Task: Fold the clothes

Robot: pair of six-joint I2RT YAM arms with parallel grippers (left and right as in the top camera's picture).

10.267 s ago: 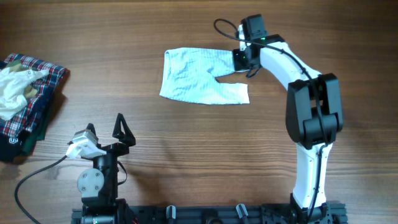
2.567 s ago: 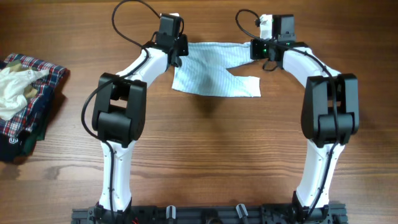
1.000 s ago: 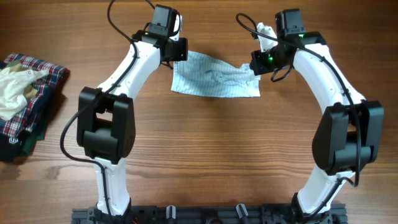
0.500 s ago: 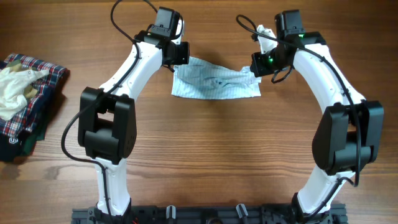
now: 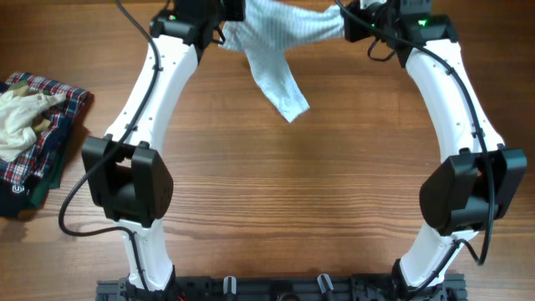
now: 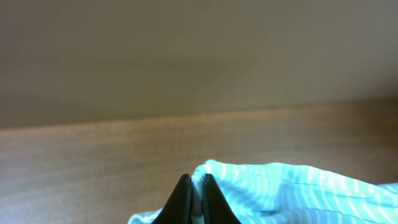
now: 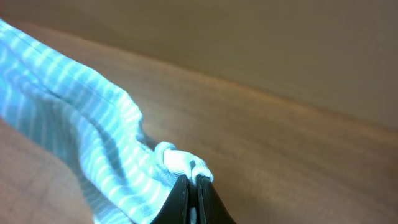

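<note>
Striped garment [image 5: 272, 38] hung stretched between the two grippers at the far side of the table [image 5: 334, 192]. Left gripper [image 5: 224, 12] pinched one top corner. In the left wrist view its gripper [image 6: 195, 186] was pressed together on a bunched fold, with the rest of the garment [image 6: 286, 186] trailing to the right. Right gripper [image 5: 353, 18] pinched the other top corner. The right wrist view showed that gripper [image 7: 191, 182] clamped on a small knot of fabric, the garment [image 7: 81, 124] running off to the left.

One loose leg drooped toward the table middle; could not tell if its tip touched the wood. In the overhead view the garment's top edge and both grippers were partly cut off by the frame. Both wrist views showed only the fingertips. A pile of clothes [image 5: 38, 125] sat well apart at the table's left edge, partly cropped.
</note>
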